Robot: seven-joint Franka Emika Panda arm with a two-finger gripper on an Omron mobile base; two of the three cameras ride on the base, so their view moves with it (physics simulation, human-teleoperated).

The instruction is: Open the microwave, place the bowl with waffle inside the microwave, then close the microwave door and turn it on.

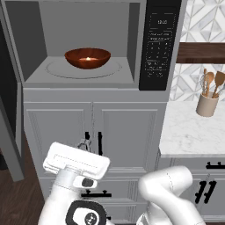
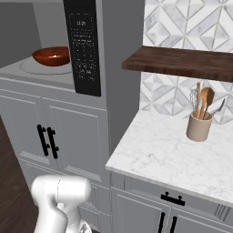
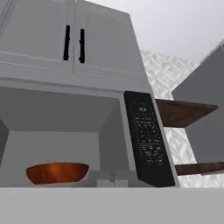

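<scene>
- The gripper [image 1: 84, 143] sits low in the left base view, in front of the lower cabinet doors [image 1: 92, 132] below the microwave; only small dark parts show above the white hand, so it cannot be told how far the fingers are parted or whether they hold anything.
- The marble counter [image 2: 173, 154] stands to the right of the microwave column, with dark-handled drawers [image 2: 170, 199] beneath its front edge.
- Near the counter's back edge, against the patterned tile wall [image 2: 182, 27], stands a beige utensil cup [image 2: 199, 127]; it holds wooden spoons and what looks like a whisk, all upright or slightly tilted.
- A dark wooden shelf [image 2: 182, 63] runs along the wall above the cup.
- The microwave [image 1: 83, 44] is open, its grey cavity exposed.
- The microwave door [image 1: 11, 132] is swung out at the left edge of the left base view, seen nearly edge-on.
- The bowl with waffle [image 1: 87, 57] rests inside the cavity on the round turntable [image 1: 57, 69], about centred; a small pale patch shows in the bowl's bottom.
- The black keypad panel [image 1: 159, 44] fills the microwave's right side; its display and key rows show light markings too small to read.
- In the hand view, upper cabinet doors [image 3: 70, 39] with two dark vertical handles stand above the microwave.
</scene>
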